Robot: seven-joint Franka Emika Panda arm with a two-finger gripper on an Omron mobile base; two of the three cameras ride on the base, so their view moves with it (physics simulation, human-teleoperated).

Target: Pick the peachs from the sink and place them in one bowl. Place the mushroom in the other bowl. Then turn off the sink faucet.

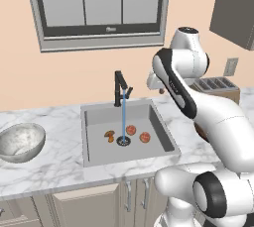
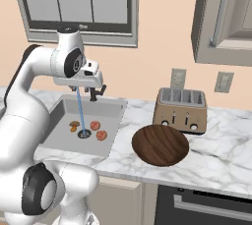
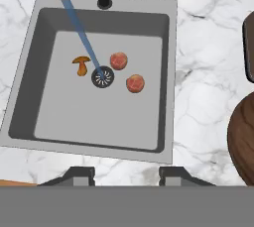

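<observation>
My gripper hangs high over the front rim of the sink, fingers parted a modest way with nothing between them. Down in the basin both peaches sit right of the drain: the nearer peach just beside it, the farther peach a bit back, the two apart from each other. The mushroom lies on its side left of the drain, close to it. Water runs from the faucet straight onto the drain, passing between the mushroom and the peaches.

The wooden bowl waits on the counter to the right, in front of the toaster; the stone bowl is on the left counter.

Risks as I judge them: round fruit rolling away if a finger nudges it, jaws maybe too narrow for a peach, clipping the faucet spout on descent, and mixing up the bowls.
</observation>
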